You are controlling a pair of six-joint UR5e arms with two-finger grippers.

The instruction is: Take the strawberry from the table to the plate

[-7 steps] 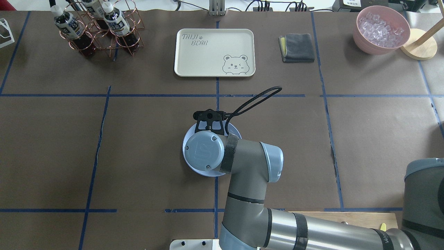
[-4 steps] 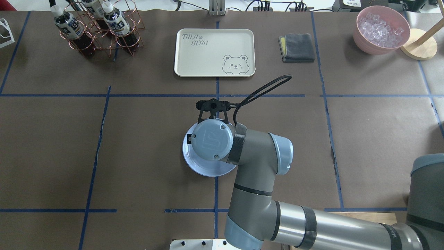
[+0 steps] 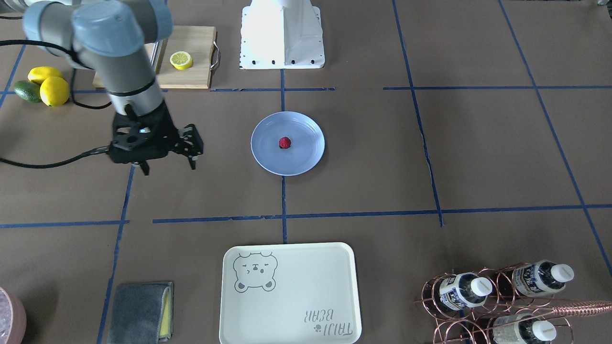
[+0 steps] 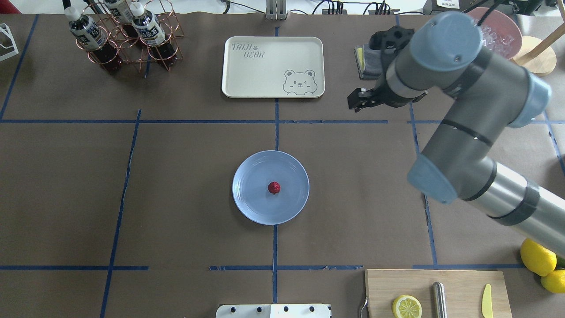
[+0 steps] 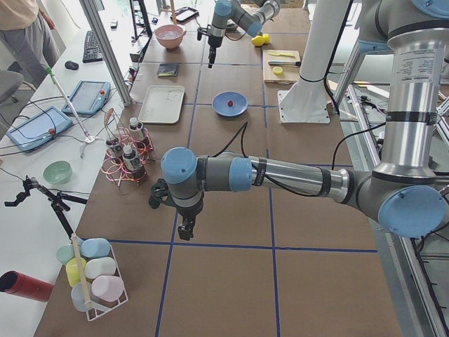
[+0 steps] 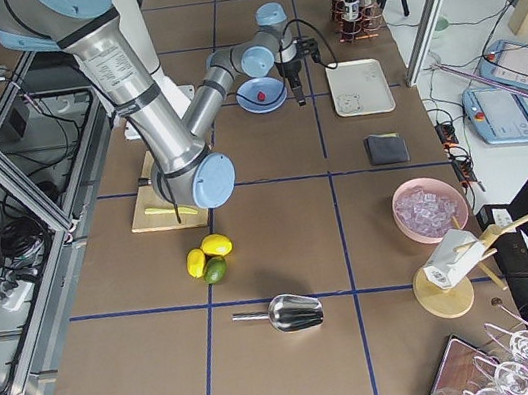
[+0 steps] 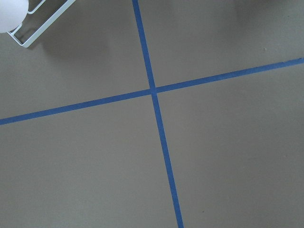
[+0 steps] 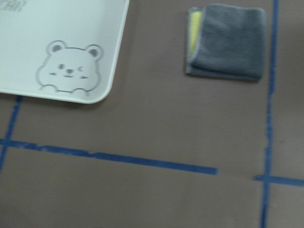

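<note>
The strawberry point(image 4: 274, 187) point(image 3: 285, 142) lies near the middle of the pale blue plate point(image 4: 251, 198) point(image 3: 306, 155), which sits on the brown paper table point(image 4: 176, 176). My right gripper point(image 3: 168, 167) hangs open and empty above the table, well off to the plate's side, towards the grey cloth. Most of it is hidden under the wrist in the overhead view. My left gripper point(image 5: 186, 228) shows only in the exterior left view, far down the table by a tape crossing. I cannot tell whether it is open or shut.
A cream bear tray point(image 4: 273, 66) lies beyond the plate, with a grey cloth point(image 4: 368, 66), a pink ice bowl point(image 4: 503, 37) and a bottle rack point(image 4: 123, 35) along the far edge. A cutting board point(image 4: 459, 282) with a lemon half point(image 4: 406, 306) and lemons point(image 4: 537, 256) sit near the robot.
The right arm, which hung over the plate, has lifted and swung away to the far right near the grey cloth. The strawberry now lies uncovered on the plate.
</note>
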